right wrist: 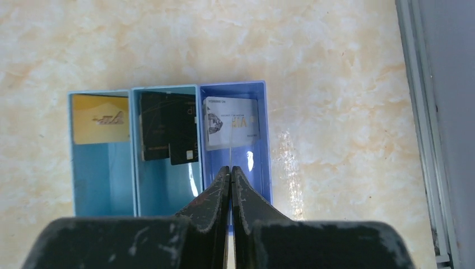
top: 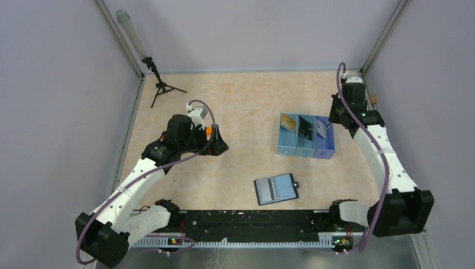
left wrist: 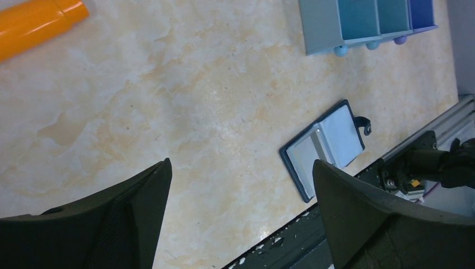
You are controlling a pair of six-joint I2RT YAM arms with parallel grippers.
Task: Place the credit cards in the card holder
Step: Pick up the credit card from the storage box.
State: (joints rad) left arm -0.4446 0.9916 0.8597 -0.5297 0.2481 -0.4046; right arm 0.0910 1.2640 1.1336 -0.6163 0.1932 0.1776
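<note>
- None of the credit cards (right wrist: 168,131) has reached the card holder (top: 275,189); the job looks to be at its very start
- Three compartments of the blue tray (right wrist: 101,185) hold them: the gold card (right wrist: 101,119) on the left, the black card (right wrist: 168,134) in the middle (possibly two dark ones overlapped; hard to tell), the white card (right wrist: 232,122) on the right
- Open and flat, the card holder lies pale side up near the near edge of the table, well apart from the tray; no card shows in its slots
- Right gripper (right wrist: 231,170) hangs over the right compartment, just short of the white card, jaws pressed together; a thin pale line runs from the tips toward that card; it may be a card seen edge-on, but whether anything is pinched I cannot tell
- Left gripper (left wrist: 241,168) hovers over bare table, spread wide with nothing in it, well to the left of the holder
- Left to do, by my reckoning: lift each card out, carry it across, slide it into a slot
</note>
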